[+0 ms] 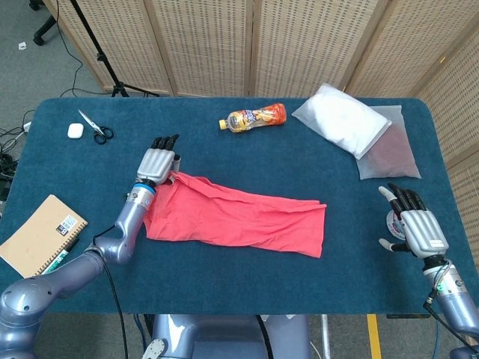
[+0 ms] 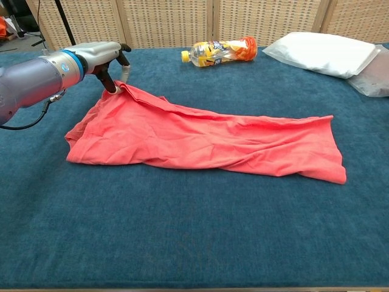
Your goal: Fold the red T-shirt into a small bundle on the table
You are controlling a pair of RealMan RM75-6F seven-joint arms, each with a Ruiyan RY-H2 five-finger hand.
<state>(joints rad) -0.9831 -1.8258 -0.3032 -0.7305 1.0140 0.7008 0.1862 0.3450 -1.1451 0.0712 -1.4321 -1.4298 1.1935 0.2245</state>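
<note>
Red T-shirt: the crumpled red cloth T-shirt [image 1: 238, 217] lies flat, spread as a long band across the middle of the table, its right edge a straight hem, its left end bunched to a peak.
Table: the blue carpet-covered table [image 1: 239, 284] shows a broad bare strip along the near edge below the shirt.
White pillow pack: a soft white bag [image 1: 341, 120] near the far right corner, well apart from the shirt.
Left hand: the left hand [image 2: 108, 58] pinches the shirt's far left corner, lifting it slightly.
Right hand: the right hand [image 1: 419, 229] hovers near the right edge, fingers spread, holding nothing.
Orange bottle: a plastic drink bottle [image 1: 253, 117] lies on its side beyond the shirt.
</note>
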